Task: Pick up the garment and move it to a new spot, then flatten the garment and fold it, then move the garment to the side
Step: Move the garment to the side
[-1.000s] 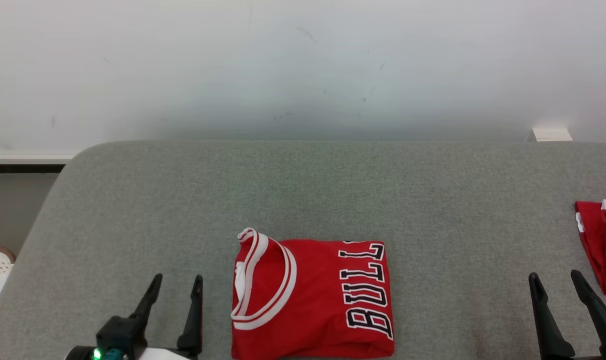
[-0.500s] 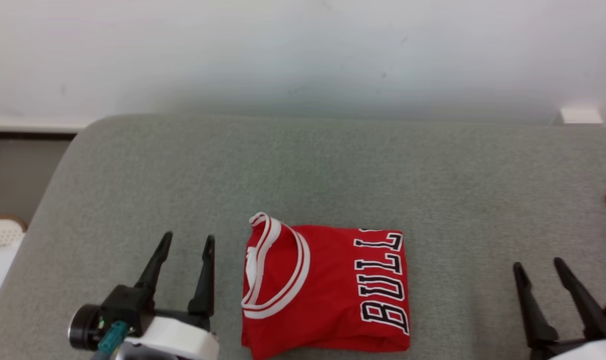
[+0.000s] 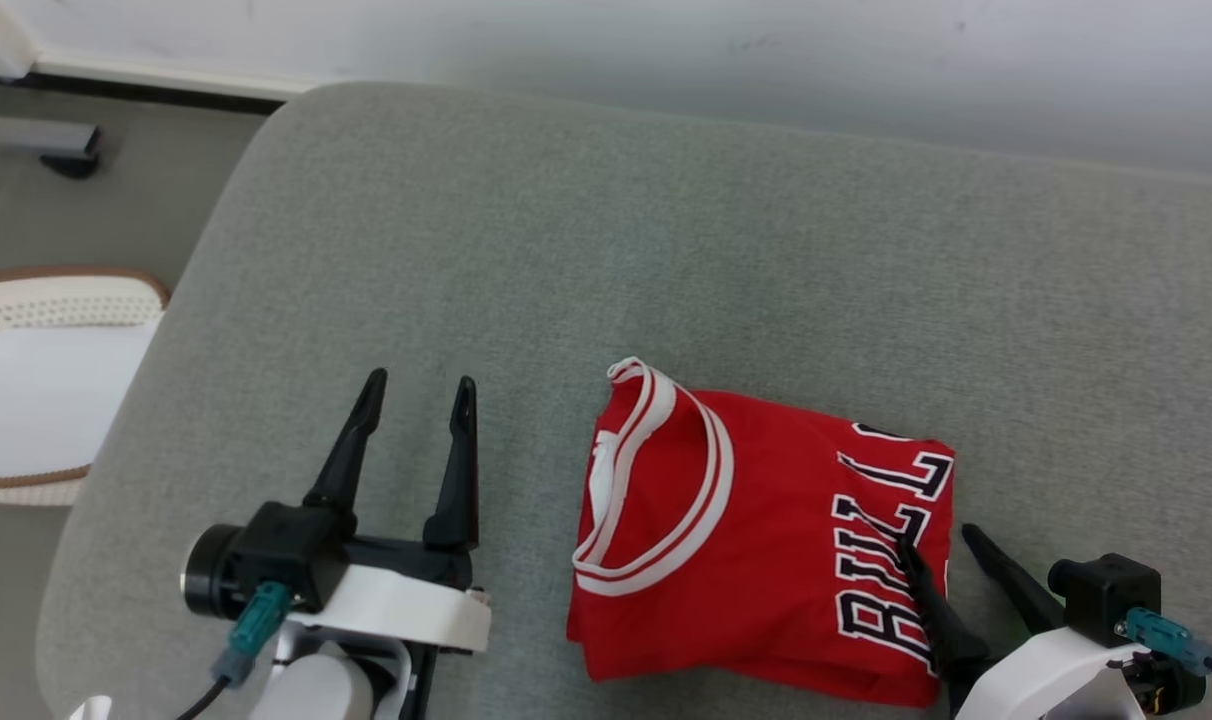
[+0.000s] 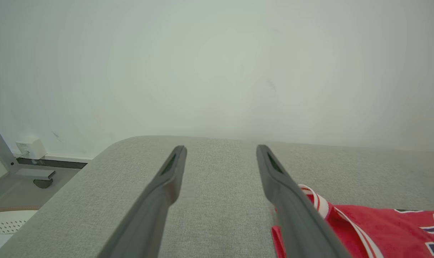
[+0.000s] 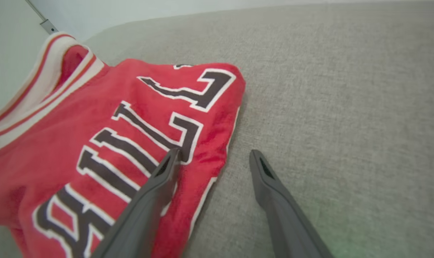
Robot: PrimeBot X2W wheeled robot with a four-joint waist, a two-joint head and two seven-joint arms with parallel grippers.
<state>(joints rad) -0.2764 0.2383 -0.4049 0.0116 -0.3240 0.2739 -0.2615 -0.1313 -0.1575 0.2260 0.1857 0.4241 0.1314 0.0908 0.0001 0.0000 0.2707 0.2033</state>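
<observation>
Red jersey lies folded into a compact rectangle on the grey cushion, near the front edge and right of centre in the head view. Its white-striped collar faces the robot's left. Black lettering runs along the right-hand end.

Left gripper: jaws wide apart, nothing between them. It sits over bare cushion just beside the collar end, apart from the cloth.

Right gripper: jaws wide apart, nothing held, at the lettered end. In the right wrist view, 1 finger lies over the lettering and the other finger over bare cushion, so the 2 straddle the jersey's edge. Contact with the cloth cannot be told.

Pale wall stands behind the cushion.
</observation>
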